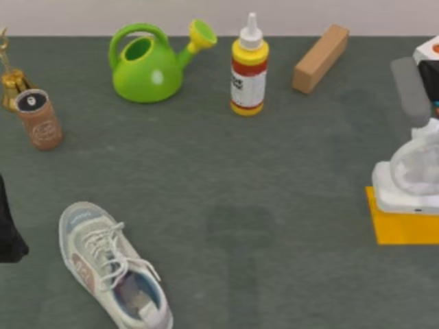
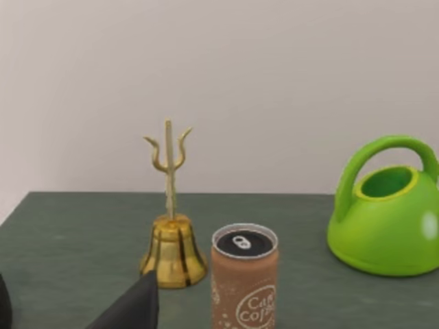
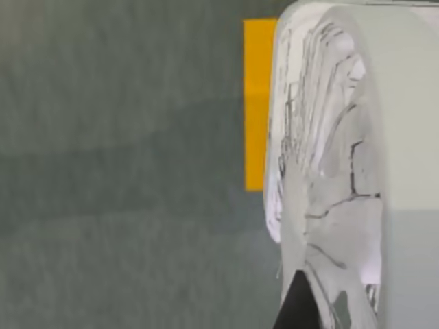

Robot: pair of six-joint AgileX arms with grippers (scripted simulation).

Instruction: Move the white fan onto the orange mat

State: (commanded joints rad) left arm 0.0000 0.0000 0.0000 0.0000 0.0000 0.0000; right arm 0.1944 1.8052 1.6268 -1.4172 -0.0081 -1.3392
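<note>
— Right gripper [image 3: 296,301]: what is it doing?
— It is at the counter's [image 1: 226,185] right edge, right up against the white fan [image 1: 415,171]. Only 1 dark fingertip shows in the wrist view, against the fan's grille, so I cannot tell whether it is open or closed on it.
— And the fan?
— Upright, its base over the far part of the orange mat [image 1: 401,227]; the near part of the mat is bare.
— Left gripper [image 2: 130,308]?
— Parked at the left edge, near the brown can [image 1: 40,119] and gold bell [image 2: 172,250]; its opening is not visible either.
</note>
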